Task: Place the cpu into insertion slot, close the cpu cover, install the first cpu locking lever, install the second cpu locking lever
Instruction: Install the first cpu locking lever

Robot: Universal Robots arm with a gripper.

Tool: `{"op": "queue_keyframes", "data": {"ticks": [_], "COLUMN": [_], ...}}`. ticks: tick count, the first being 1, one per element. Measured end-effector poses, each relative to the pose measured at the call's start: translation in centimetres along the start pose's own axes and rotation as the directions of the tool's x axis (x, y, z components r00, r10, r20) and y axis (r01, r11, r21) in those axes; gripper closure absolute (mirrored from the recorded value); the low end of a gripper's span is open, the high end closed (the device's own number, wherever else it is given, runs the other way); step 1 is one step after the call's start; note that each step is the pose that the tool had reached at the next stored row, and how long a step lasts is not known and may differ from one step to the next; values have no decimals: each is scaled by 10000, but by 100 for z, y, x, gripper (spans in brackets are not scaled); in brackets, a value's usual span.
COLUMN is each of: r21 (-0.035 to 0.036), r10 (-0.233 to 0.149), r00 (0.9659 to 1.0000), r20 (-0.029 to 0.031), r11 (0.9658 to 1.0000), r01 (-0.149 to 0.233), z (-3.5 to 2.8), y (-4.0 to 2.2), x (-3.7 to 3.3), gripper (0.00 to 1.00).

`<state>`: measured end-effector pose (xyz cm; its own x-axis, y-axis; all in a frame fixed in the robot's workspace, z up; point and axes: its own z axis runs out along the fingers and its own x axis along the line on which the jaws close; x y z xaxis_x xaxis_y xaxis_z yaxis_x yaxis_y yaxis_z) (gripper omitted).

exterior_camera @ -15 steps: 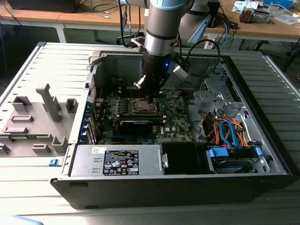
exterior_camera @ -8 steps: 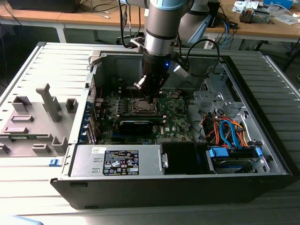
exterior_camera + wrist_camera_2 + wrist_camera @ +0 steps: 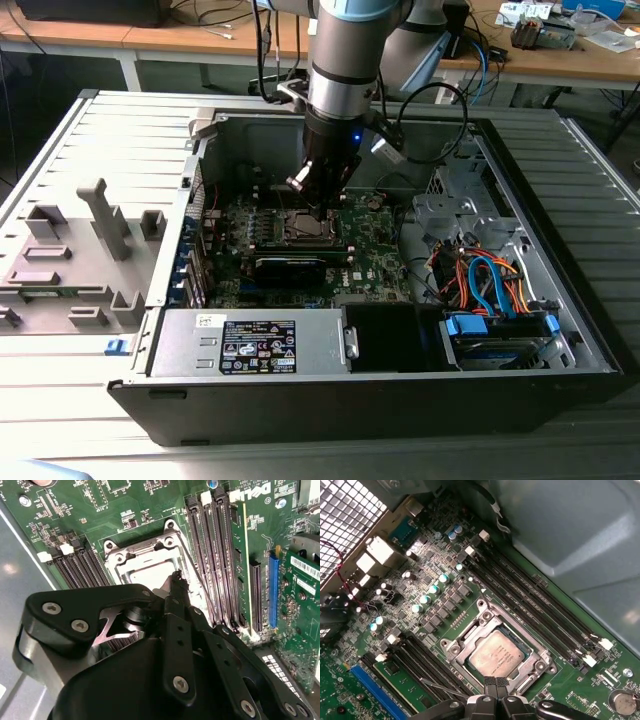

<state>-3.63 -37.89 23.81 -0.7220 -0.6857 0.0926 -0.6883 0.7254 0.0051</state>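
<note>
— One gripper [image 3: 495, 682], item first: fingertips drawn narrow, pads together, and I see nothing between them. Where do you log it?

— Over the green board [image 3: 375, 250], mid-case in the exterior view, directly above the insertion slot [image 3: 308, 225]. Item two?

— One cpu [image 3: 497, 655], seated in the slot with its grey top up. From my tips it lies just beyond them, close but apart. The tips stand at one edge of the socket, not over its centre.

— Cover?

— One cpu cover [image 3: 470, 635]. It appears to lie flat, framing the chip through its window. I judge it closed but can't confirm it is latched.

— Anything long?

— One thin metal rod [image 3: 442, 687], beside the socket and slanting in towards my tips. Probably a locking lever, and whether it is hooked I can't tell.

— View differences?

— First wrist view gives me the chip and frame whole. In the second wrist view the gripper [image 3: 177, 580] covers half the socket, but that view shows the tip low against the socket's rim. The exterior view places the case on the desk [image 3: 60, 380].
</note>
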Motion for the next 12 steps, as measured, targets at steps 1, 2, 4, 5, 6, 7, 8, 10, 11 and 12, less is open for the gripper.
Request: {"op": "queue_keyframes", "data": {"ticks": [1,2,4,5,6,7,8,10,11,12], "r21": [5,8,13,15,21,24,26,33,37,42], "r10": [-49,-79,-136,-166,-223,-253,-282,-353,-398,-450], "r00": [10000,10000,9999,9999,9998,9997,9996,9994,9992,9990], "r20": [0,-1,0,-1,-1,-1,-2,-2,-3,-3], "r11": [10000,10000,9999,9999,9997,9997,9996,9994,9992,9990], "r01": [49,79,136,166,223,253,282,353,398,450], "z": [0,0,0,0,0,0,0,0,0,0], "y": [0,0,0,0,0,0,0,0,0,0], "x": [0,0,0,0,0,0,0,0,0,0], "gripper": [89,89,89,89,89,89,89,89,89,89]}}
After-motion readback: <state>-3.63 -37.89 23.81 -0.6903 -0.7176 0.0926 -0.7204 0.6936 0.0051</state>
